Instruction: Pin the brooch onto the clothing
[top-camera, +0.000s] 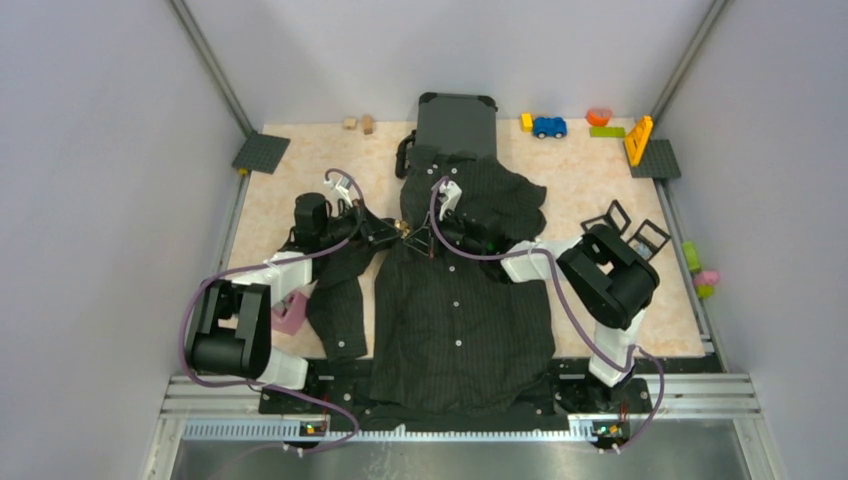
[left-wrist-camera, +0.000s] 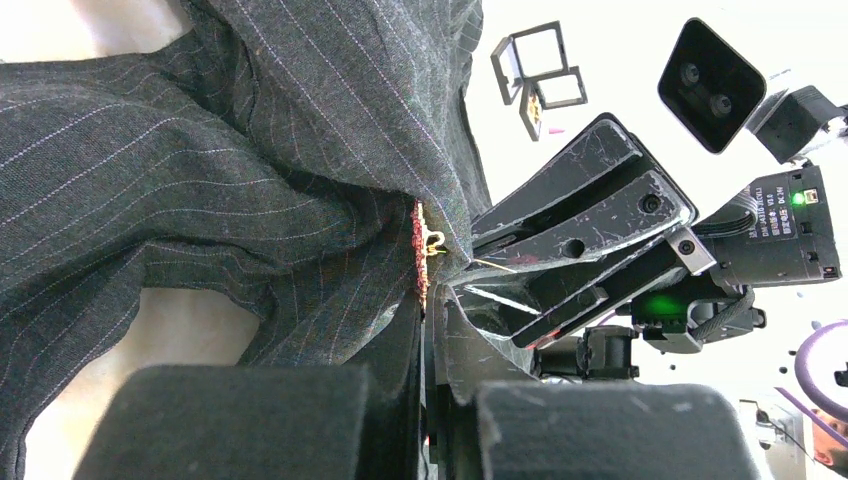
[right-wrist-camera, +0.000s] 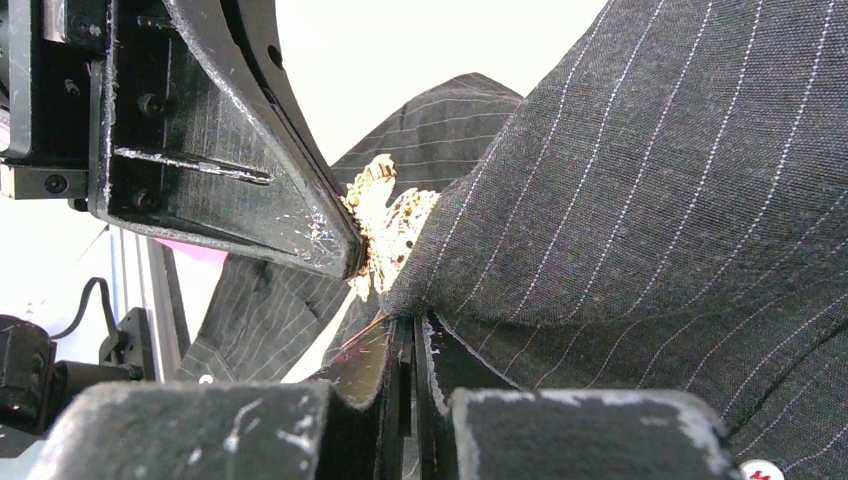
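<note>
My left fingers (right-wrist-camera: 230, 190) clamp the brooch (right-wrist-camera: 395, 225) against a raised fold of the shirt (top-camera: 460, 320), below its collar. My right fingers (left-wrist-camera: 570, 190) are pressed together at that fold, beside the brooch.

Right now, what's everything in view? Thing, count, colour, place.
shirt: 1, black pinstriped, spread mid-table
brooch: 1, gold, at a lifted shirt fold
suitcase: 1, dark grey, far centre
wooden blocks: 2, tan, far left
toy car: 1, blue, far right
bricks: about four, yellow, orange, green, far right
baseplates: 2, dark grey, far corners
square frames: 2, black, by right arm
pink object: 1, beside left arm
left fingers: black, shut on brooch
right fingers: black, shut, beside brooch
</note>
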